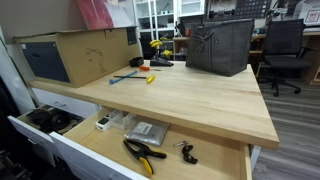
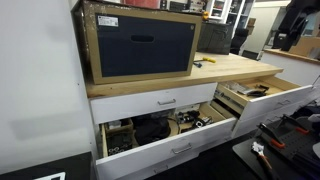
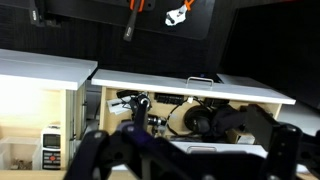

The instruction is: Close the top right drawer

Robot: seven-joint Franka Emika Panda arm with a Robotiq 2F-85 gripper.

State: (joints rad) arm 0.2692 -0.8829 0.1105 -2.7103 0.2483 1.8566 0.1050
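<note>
Your drawer [image 1: 215,162] stands pulled out under the worktop [image 1: 190,95], pliers [image 1: 143,155] inside; your claw [image 3: 185,160] gapes, released.

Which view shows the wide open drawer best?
An exterior view: the drawer shows from above, open, with pliers on its pale floor. In an exterior view from the side, the drawer shows small. In the wrist view it shows only in part, at the left edge.
</note>
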